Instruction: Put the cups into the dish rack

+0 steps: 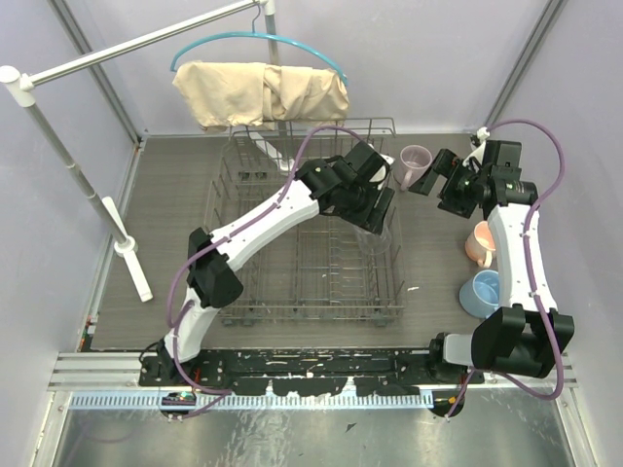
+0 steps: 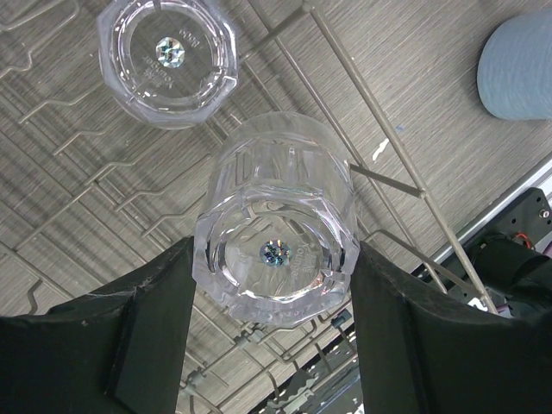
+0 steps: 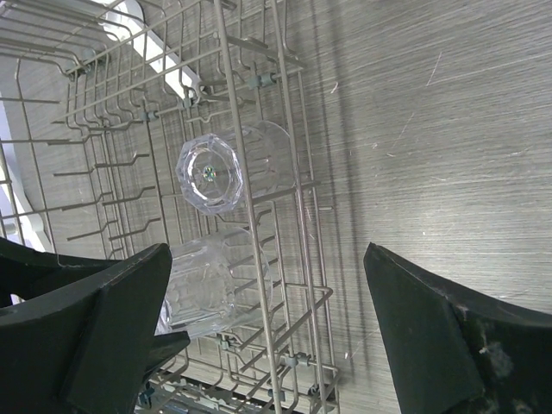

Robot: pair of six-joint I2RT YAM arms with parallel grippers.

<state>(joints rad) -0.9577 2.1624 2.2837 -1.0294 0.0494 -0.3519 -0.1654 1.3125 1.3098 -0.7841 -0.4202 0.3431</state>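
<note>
The grey wire dish rack (image 1: pixel 248 282) stands mid-table. My left gripper (image 1: pixel 376 216) reaches over its right side, shut on a clear glass tumbler (image 2: pixel 276 190) held base-up between the fingers (image 2: pixel 155 319). A second clear tumbler (image 2: pixel 168 56) sits base-up in the rack beside it; both show in the right wrist view, one (image 3: pixel 211 172) above the other (image 3: pixel 207 289). My right gripper (image 1: pixel 435 181) is open and empty, just right of the rack, next to the mauve-pink mug (image 1: pixel 417 163). The peach-orange mug (image 1: pixel 479 243) and the light blue mug (image 1: pixel 480 292) stand on the table at right.
A beige cloth (image 1: pixel 261 92) hangs on a teal hanger behind the rack. A white pole stand (image 1: pixel 73 165) leans at the left. A white object (image 1: pixel 265 148) lies at the rack's back. The rack's right rim (image 3: pixel 250 224) runs under my right gripper (image 3: pixel 267 259).
</note>
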